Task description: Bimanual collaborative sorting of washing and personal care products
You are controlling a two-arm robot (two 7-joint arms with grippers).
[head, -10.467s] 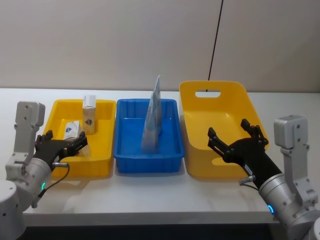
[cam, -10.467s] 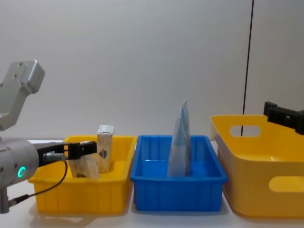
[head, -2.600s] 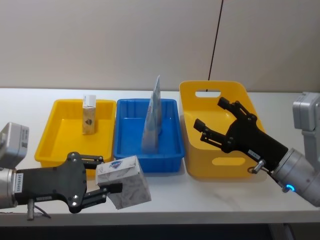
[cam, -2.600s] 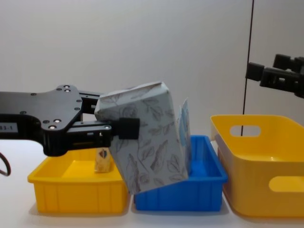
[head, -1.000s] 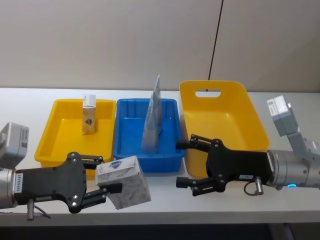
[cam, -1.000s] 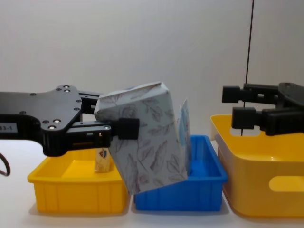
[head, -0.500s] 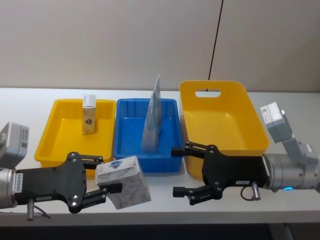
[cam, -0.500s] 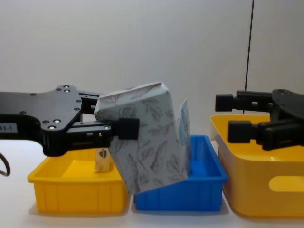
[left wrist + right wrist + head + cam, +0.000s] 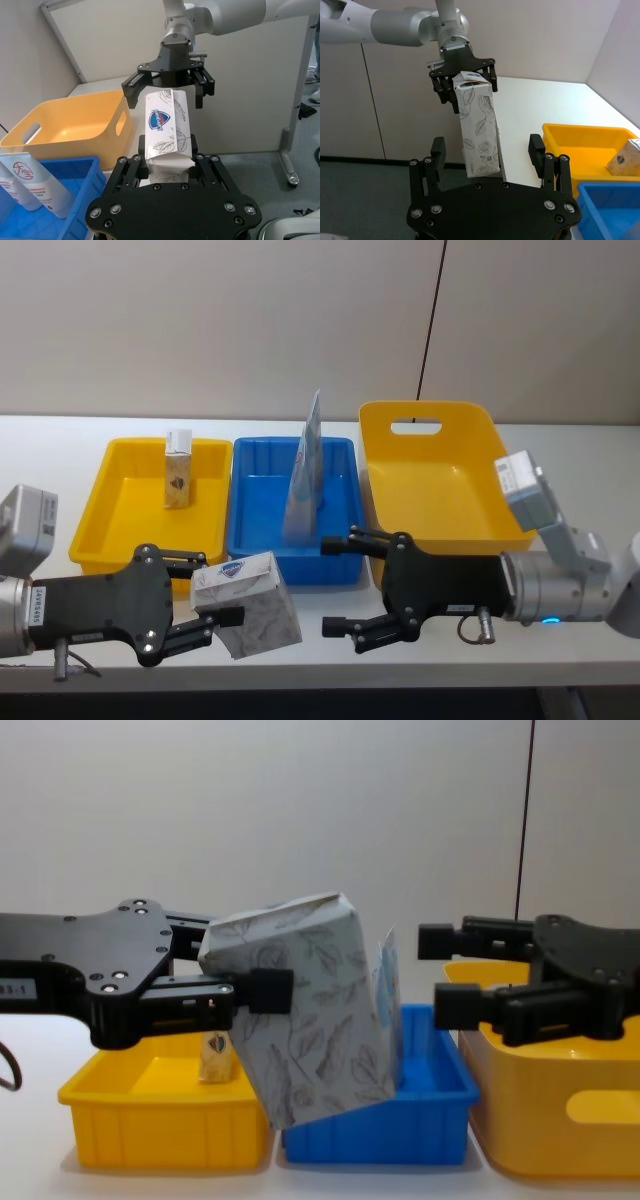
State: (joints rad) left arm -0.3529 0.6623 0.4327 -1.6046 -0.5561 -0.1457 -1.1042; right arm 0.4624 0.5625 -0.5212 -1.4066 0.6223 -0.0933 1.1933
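Right tool [image 9: 335,583] has slid further left vs 0.5 s ago. It was fronting the yellow bin [image 9: 440,490] and now sits in front of the blue tray [image 9: 262,505] near its right front corner, closer to the held carton [image 9: 250,605]. Left tool [image 9: 222,590] and that carton haven't shifted.

L to R: left tool is low at front left, above the table [image 9: 320,660] edge, fingers clenched on both sides of the carton. Carton is cream-grey w/ leafy print, off the table and tilted, blue emblem end facing up toward the head cam. In chest view it leans w/ its top to the left. Behind it, left yellow tray [image 9: 130,515] holds a second carton [image 9: 179,468], upright near the back wall, dark emblem on its front. Blue tray is in the middle, w/ pale blue tube [image 9: 305,475] standing on end, taper up, right of tray centre. Left wrist view shows a white red-lettered tube [image 9: 47,192] in that same tray. Right tool is at about the carton's height, fingers spread wide, released, gripping nothing, tips pointing left at the carton. Head view shows a small gap btw tips and carton, not touching. Both wrist views show the carton's free end lined up w/ the space btw the right tool's fingers. Yellow bin w/ handle slot is far right, behind the right arm.
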